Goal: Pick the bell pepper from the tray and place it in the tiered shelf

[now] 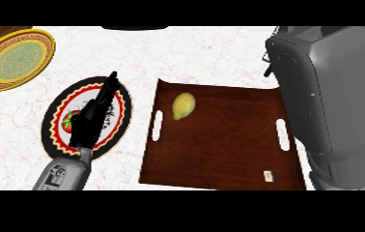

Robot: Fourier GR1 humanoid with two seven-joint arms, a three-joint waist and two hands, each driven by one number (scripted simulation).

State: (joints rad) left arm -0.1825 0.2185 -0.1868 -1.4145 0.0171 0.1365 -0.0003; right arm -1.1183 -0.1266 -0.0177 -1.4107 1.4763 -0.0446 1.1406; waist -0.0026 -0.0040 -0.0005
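A brown wooden tray (228,153) with two slot handles lies at the centre of the counter. On its far left part rests a yellow-green oval fruit (183,106). To the tray's left, a round plate (53,144) with a red, black and yellow rim has a red tomato with a green top (68,122) printed on it. My left hand (94,115) lies over this plate with its fingers straight, pointing away from me, beside the printed tomato. My right forearm (321,105) rises large and grey along the right side, covering the tray's right edge. Its hand does not show.
A yellow and green patterned plate (21,57) sits at the far left corner. A dark shape (135,28) peeks in at the top edge. White marbled counter lies between the plates and the tray.
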